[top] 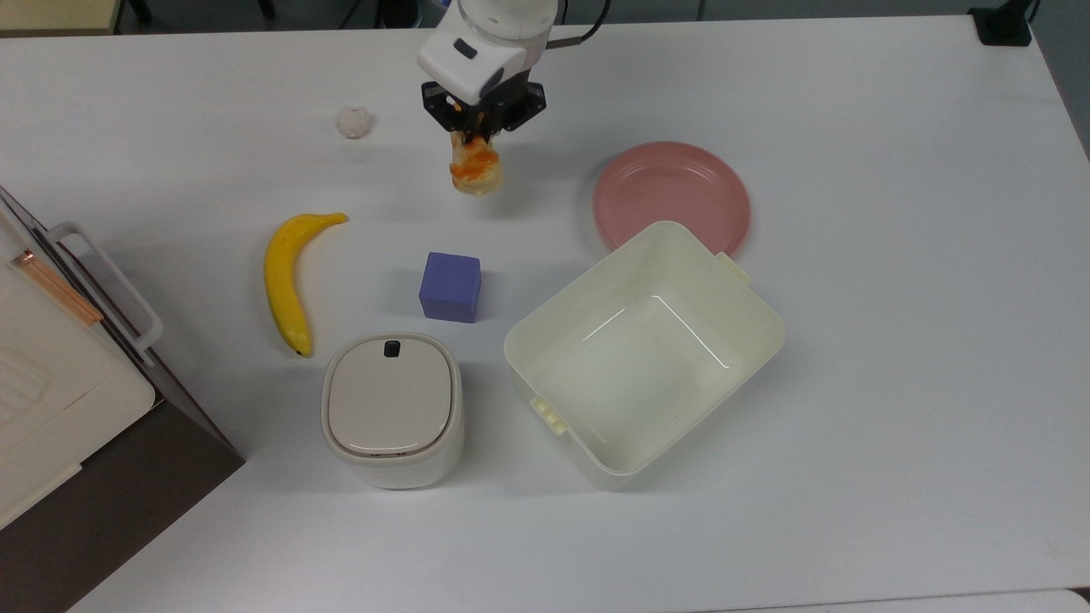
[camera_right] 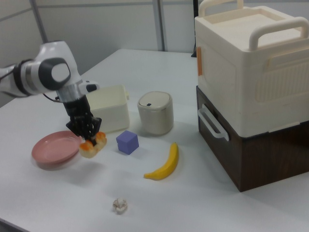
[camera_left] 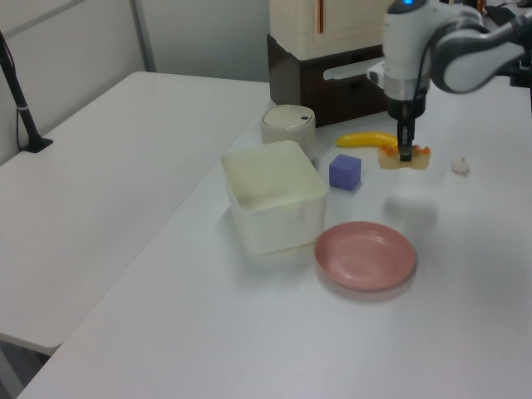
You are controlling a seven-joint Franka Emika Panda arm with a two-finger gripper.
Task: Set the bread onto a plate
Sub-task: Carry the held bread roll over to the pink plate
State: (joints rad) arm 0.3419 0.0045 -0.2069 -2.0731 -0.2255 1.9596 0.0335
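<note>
My fingers (camera_left: 406, 153) were clenched on the bread (camera_left: 404, 158), which hung crosswise between them. It was lifted above the desk (camera_left: 166, 274), apart from the pink plate (camera_left: 364, 255).

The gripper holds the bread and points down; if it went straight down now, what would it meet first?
Probably the bare white table. The gripper, shut on the bread, hangs above the shadow on the tabletop, apart from the pink plate and the purple cube. Depth is uncertain, but nothing shows under it.

Plate (top: 673, 191) edge behind tub (top: 647, 358)
</note>
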